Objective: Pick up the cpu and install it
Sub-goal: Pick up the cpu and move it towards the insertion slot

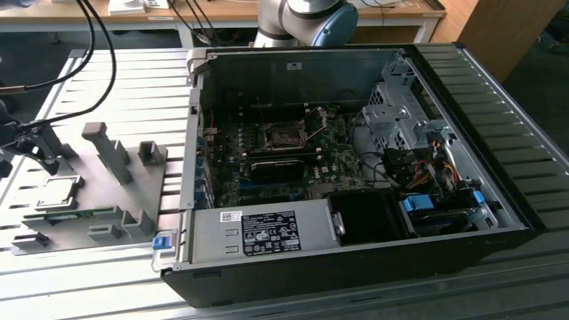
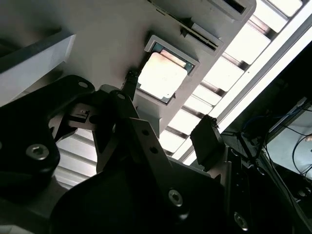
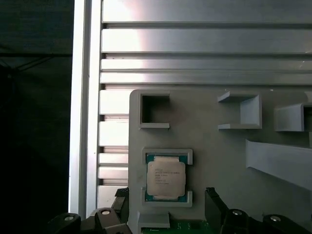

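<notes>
The cpu (image 3: pixel 166 179) is a small square chip with a silvery top. It lies flat in a framed pocket of the grey fixture plate (image 3: pixel 219 156), which sits at the exterior view's left beside the computer case. My gripper (image 3: pixel 167 199) hangs above the cpu, open, one dark finger (image 3: pixel 122 200) on each side and nothing between them. In the second wrist view the cpu (image 2: pixel 163 75) shows beyond the fingertips (image 2: pixel 207 134) of the gripper (image 2: pixel 168 108). In the exterior view the gripper (image 1: pixel 36 155) is over the cpu (image 1: pixel 55 191). The motherboard socket (image 1: pixel 284 137) lies inside the case.
The open case (image 1: pixel 498 133) lies on a slatted metal table (image 1: pixel 106 80), with a grey power supply (image 1: pixel 262 230) at its near wall. A green circuit strip (image 1: pixel 71 215) and upright grey holders (image 1: pixel 111 150) stand on the fixture plate. Black cables (image 1: pixel 102 47) hang over the table.
</notes>
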